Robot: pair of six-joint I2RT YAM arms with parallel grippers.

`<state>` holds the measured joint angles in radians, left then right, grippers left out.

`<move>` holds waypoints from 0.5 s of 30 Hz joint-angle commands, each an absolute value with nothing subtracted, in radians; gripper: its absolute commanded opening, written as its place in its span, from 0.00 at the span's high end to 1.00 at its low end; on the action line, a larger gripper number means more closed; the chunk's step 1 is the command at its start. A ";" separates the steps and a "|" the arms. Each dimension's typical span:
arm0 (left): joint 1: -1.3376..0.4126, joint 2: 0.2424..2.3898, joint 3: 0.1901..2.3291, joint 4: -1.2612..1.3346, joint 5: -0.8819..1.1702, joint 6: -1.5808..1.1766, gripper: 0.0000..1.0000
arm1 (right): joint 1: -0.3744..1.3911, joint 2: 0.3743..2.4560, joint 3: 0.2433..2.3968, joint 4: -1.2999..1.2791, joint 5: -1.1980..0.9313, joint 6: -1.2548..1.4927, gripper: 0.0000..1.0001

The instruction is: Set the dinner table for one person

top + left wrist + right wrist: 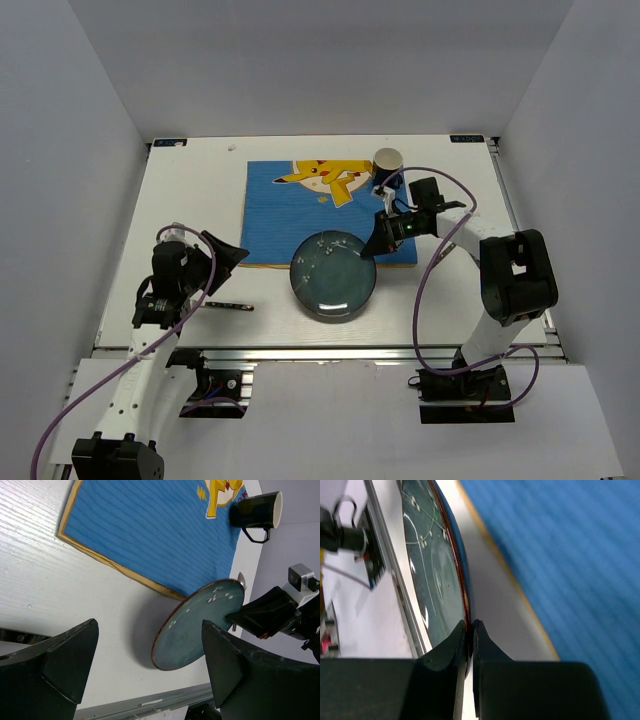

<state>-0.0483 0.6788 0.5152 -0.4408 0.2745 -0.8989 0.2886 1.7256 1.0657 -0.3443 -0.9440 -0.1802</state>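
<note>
The blue rectangular cloth placemat (pixel 280 215) is edged in tan and printed with a yellow cartoon figure; the dark teal round glazed plate (pixel 333 275) is speckled white.

No legible text, brand, number or sign in any view. Two small stickers (pixel 466 137) at the far corners of the worktop (pixel 200 200), too tiny to read. Blue placemat (pixel 285 225) printed with a yellow cartoon figure (pixel 325 176) only, no lettering on it. Pale flecks on the dark plate (pixel 333 280): glaze marks, not characters.
</note>
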 commanded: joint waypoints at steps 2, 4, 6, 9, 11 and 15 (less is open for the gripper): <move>-0.049 0.681 0.522 -0.407 0.291 -0.910 0.07 | 0.273 1.678 1.104 -0.069 -1.063 0.135 1.00; -0.049 0.693 0.522 -0.399 0.295 -0.911 0.07 | 0.264 1.698 1.114 0.041 -1.055 0.246 1.00; -0.049 0.706 0.525 -0.394 0.298 -0.911 0.07 | 0.250 1.724 1.129 0.089 -1.028 0.302 1.00; -0.049 0.719 0.532 -0.391 0.298 -0.907 0.07 | 0.233 1.764 1.164 0.164 -0.973 0.389 1.00; -0.049 0.732 0.531 -0.382 0.301 -0.911 0.07 | 0.224 1.788 1.205 0.172 -0.934 0.428 1.00; -0.049 0.744 0.525 -0.351 0.305 -0.923 0.07 | 0.204 1.847 1.242 0.224 -0.867 0.505 1.00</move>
<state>-0.0483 0.7429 0.5152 -0.3981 0.2844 -0.9134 0.2203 1.8462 1.1667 0.0795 -0.8356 0.3573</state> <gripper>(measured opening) 0.926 0.080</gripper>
